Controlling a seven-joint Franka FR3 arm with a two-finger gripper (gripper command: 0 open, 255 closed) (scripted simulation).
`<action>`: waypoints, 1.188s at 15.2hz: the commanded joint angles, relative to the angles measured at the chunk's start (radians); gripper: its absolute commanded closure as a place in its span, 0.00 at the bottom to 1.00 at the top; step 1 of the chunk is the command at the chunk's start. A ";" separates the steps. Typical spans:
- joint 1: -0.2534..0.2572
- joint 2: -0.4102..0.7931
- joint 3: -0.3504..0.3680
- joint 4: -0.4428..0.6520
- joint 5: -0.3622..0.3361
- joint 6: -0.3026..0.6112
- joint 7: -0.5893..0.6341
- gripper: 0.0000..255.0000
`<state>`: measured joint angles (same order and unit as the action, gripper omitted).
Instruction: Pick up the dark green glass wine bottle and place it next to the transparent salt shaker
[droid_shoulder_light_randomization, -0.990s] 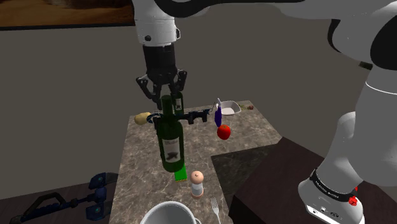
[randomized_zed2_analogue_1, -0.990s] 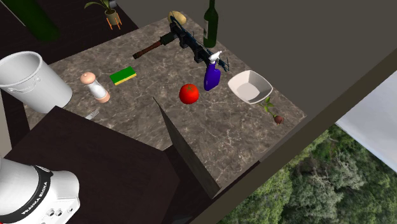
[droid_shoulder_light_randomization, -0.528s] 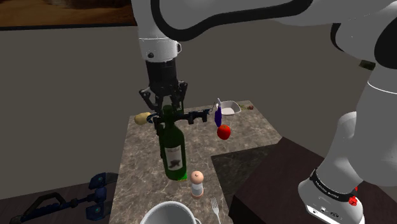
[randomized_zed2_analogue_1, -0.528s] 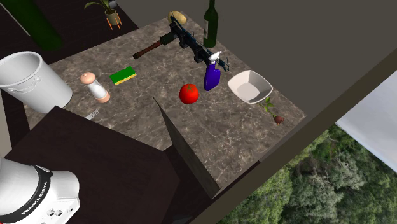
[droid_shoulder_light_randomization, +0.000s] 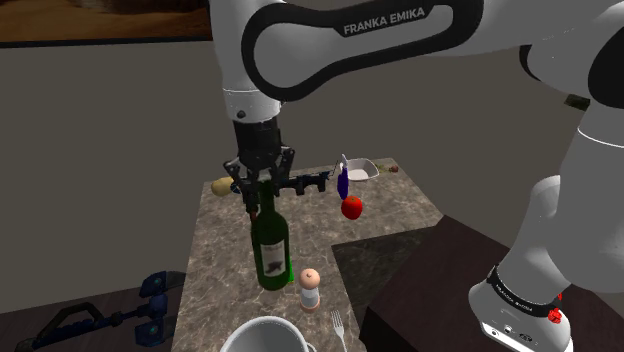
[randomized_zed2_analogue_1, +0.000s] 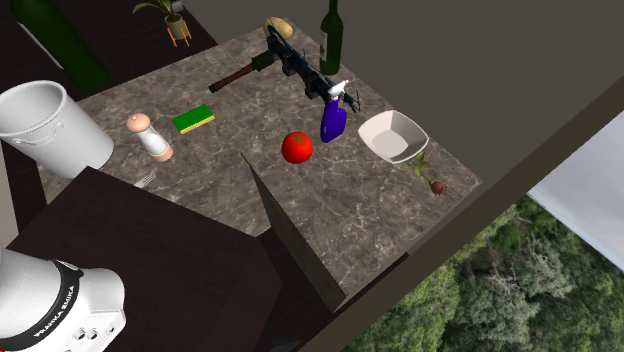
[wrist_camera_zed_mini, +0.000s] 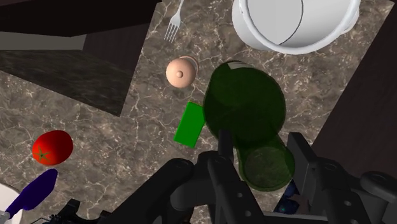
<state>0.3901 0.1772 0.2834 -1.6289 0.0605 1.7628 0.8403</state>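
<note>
The gripper (droid_shoulder_light_randomization: 262, 197) clasps the neck of the dark green wine bottle (droid_shoulder_light_randomization: 270, 250), whose body is below it, just beside the salt shaker (droid_shoulder_light_randomization: 310, 288). From the wrist, a green sponge (wrist_camera_zed_mini: 189, 124) lies just left of the bottle — the shoulder view has it hidden behind the glass. A second ago the bottle was higher and more tilted.

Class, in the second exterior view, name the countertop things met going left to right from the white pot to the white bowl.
From the left: white pot, shaker, green sponge, tomato, blue spray bottle, white bowl.
</note>
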 joint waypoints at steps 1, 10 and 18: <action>-0.001 -0.004 0.000 -0.034 0.001 0.031 -0.003 1.00; 0.000 0.013 -0.001 -0.134 -0.001 0.147 -0.010 1.00; 0.002 0.042 -0.003 -0.205 -0.007 0.247 -0.014 1.00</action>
<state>0.3912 0.2139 0.2805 -1.8274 0.0546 1.9962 0.8259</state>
